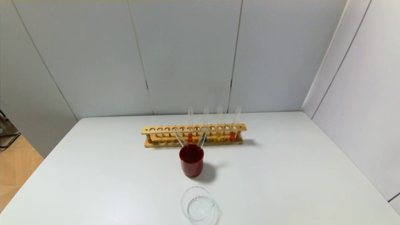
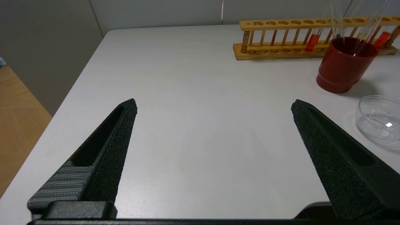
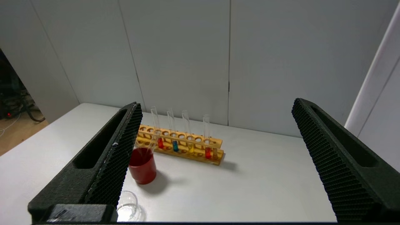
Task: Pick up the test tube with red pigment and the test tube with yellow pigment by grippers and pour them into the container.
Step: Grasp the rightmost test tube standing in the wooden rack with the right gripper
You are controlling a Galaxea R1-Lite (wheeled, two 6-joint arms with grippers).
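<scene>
Both grippers — left gripper (image 2: 214, 107), right gripper (image 3: 215, 107) — jaws wide apart above bare table (image 1: 281, 175); rack (image 1: 193, 128) well ahead

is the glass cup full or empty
Empty: the glass cup looks clear to its base, with no coloured liquid in it.

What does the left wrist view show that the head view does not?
Only the left wrist view: the left gripper, jaws wide open over bare table.

Only the head view: the whole wooden rack with four upright tubes, including the yellow-pigment tube and the blue one.

Both: the red cup, the glass container and a red-pigment tube.
</scene>
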